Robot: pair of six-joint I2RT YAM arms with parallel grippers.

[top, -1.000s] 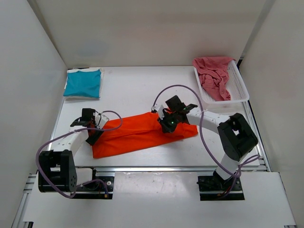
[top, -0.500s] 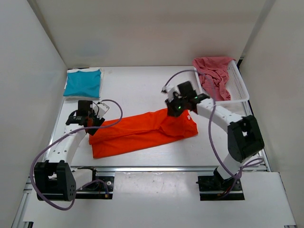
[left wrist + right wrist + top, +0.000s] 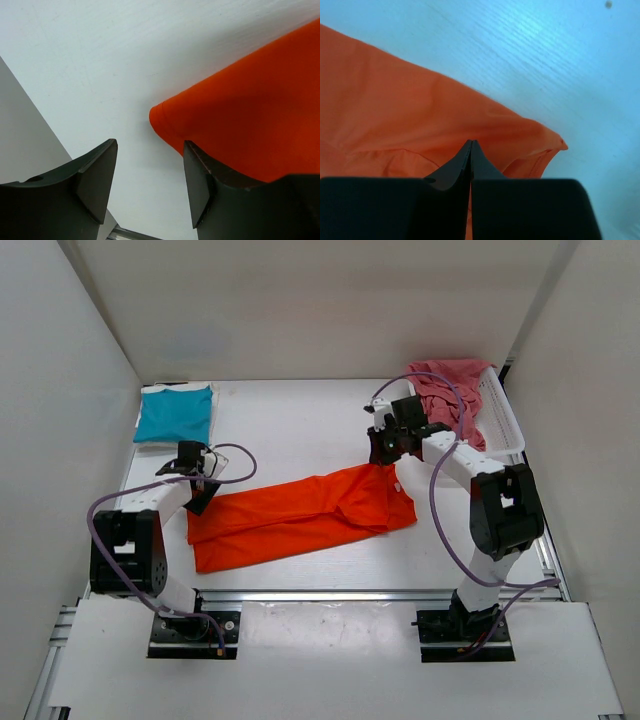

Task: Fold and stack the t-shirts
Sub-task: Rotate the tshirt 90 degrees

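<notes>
Orange t-shirt was the biggest thing on the white table, lying as a long, rumpled band across the near middle, already doubled over lengthwise by the look of it. The mesh basket sat at the far right with the pinkish-red t-shirt heaped in it. The teal t-shirt lay folded in the far left corner.

The right gripper had its jaws pressed together right at the orange shirt's far right corner. The left gripper had its jaws apart at the left corner, clamped on nothing, one finger over the cloth.

What could go wrong, as a guess: the left jaws looked set to catch only the very tip of that corner, so a pull might slip off it or lift a single layer. Any tug on the right would then drag the band crooked.

It was hard to tell whether the right jaws actually pinched fabric or just touched it. The pale strip under the teal shirt might've been the white one, though that wasn't clear.
</notes>
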